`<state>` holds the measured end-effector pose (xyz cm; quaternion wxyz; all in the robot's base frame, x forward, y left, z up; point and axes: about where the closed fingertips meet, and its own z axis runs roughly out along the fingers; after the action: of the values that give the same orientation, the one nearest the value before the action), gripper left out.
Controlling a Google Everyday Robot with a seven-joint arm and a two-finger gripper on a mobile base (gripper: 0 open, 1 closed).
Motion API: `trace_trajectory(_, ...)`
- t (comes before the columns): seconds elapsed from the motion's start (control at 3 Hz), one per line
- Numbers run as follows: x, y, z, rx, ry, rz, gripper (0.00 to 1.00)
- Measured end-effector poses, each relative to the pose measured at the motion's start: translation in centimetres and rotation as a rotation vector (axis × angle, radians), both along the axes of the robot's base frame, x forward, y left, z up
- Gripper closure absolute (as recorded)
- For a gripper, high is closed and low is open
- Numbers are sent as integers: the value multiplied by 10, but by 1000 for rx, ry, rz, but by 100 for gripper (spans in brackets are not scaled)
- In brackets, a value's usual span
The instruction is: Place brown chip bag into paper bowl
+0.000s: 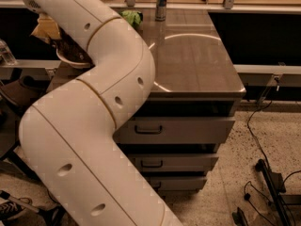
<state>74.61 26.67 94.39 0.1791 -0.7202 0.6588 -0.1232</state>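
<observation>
The gripper is hanging at the upper left edge of the scene, tucked under the end of the white arm, which is hiding most of it. It is standing partly open and is closing, but whether it is gripping anything, I cannot tell. Its pale yellow fingers are down around the left end of the brown chip bag.

The bag is lying in the paper bowl, its dark brown middle resting inside while one end is sticking up and out over the rim to the left. The bowl is sitting near the left edge of the grey cabinet top, and the arm is covering its right side.

Further back, a small green bag is lying on the same top, just beside the arm. A slim can is standing upright near it at the rear edge. Below the top, the drawers are sitting closed, and dark cables are trailing over the speckled floor to the right.
</observation>
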Motion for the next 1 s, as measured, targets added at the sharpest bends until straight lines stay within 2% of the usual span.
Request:
trace_trajectory(0.33, -3, 22, -1, -26, -19, 38, 80)
trace_trajectory(0.67, -7, 42, -9, -28, -16, 79, 98)
trace_trajectory(1.0, -1, 43, -10, -17, -29, 78, 78)
